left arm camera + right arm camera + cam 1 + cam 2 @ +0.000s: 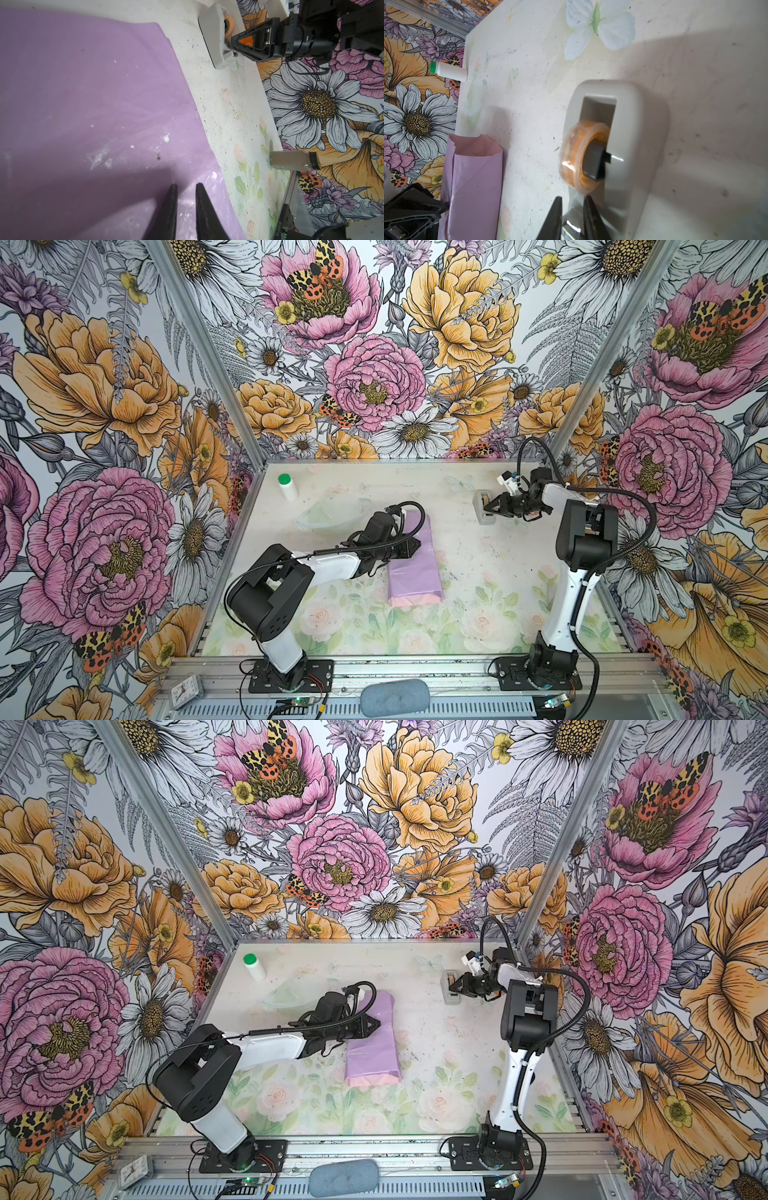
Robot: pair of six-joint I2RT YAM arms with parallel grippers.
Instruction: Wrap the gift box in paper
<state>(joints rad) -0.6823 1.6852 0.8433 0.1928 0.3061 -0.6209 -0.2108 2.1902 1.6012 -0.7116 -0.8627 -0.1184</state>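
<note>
Lilac paper (415, 576) under L hand (186, 185), R hand (572, 198) at tape dispenser (639, 124)

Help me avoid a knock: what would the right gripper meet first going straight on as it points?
Likely the grey tape dispenser: the right gripper has its jaws flanking the loose tape strip, the tape roll just ahead; depth unclear.

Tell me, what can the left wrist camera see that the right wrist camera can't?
Only the left wrist: the fingertips of the left tool over the paper, and a dark-lidded jar. Only the right wrist: a white bottle with a green cap, the paper's open end, clear tape between the fingers of the right tool. Both: the paper, the grey tape dispenser, the right tool.
</note>
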